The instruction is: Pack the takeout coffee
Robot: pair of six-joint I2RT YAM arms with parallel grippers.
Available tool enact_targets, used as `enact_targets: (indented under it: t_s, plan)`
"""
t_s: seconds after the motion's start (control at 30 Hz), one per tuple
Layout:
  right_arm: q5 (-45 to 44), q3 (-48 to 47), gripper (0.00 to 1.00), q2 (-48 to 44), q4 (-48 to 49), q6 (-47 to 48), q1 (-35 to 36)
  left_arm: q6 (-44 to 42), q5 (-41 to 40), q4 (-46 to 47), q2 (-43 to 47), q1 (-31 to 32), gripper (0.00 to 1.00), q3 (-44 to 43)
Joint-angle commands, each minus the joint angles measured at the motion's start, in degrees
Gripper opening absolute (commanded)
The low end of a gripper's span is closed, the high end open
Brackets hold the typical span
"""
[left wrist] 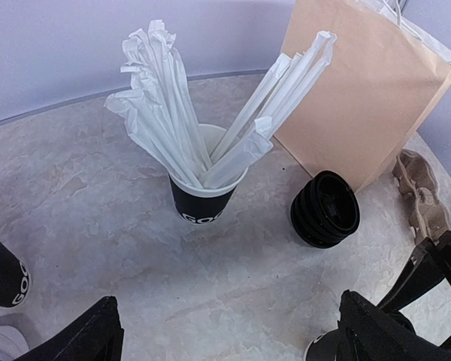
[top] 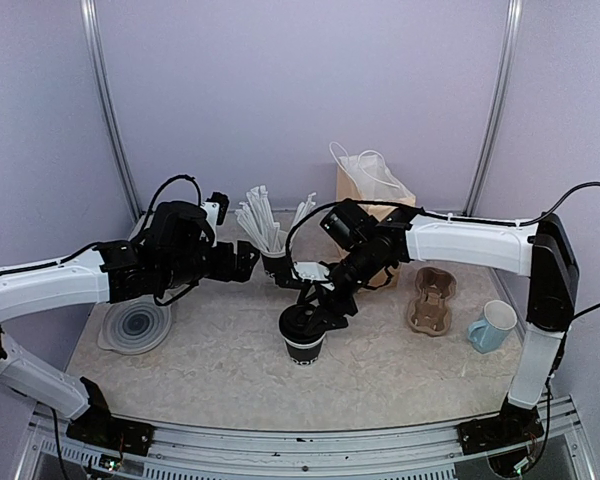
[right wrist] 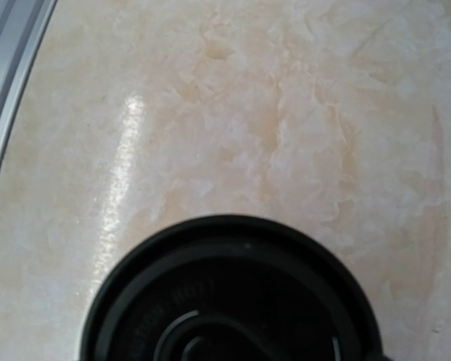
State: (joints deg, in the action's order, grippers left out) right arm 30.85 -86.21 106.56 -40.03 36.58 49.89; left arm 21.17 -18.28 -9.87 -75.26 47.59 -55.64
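Top external view: lidded coffee cup (top: 304, 342) stands on the worktop (top: 210, 360) beneath my right end effector (top: 318, 312), whose grip I cannot tell. My left end effector (top: 245, 258) is spread apart, empty. Cup not yet in the paper bag (top: 365, 195).

takeout coffee (top: 304, 348): black, white band | bag (left wrist: 361, 98): tan | mug (top: 492, 326): pale blue | table (top: 230, 350): marbled beige
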Motion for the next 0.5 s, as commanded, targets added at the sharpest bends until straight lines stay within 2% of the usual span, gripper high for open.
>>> enact_targets:
  t_s: [0.0,0.2,0.47]
  plan:
    - [-1.16,-0.5,0.72,0.53,-0.94,0.18,0.95,0.54,0.27,0.74,1.0,-0.32,0.97,0.35]
    - [-1.59,0.14,0.64,-0.9,-0.58,0.05,1.13,0.89,0.79,0.66,0.48,-0.37,0.97,0.37]
    - [-0.01,-0.39,0.63,-5.16,-2.71,-0.68,1.09,0.58,1.27,0.13,0.73,-0.36,0.96,0.18]
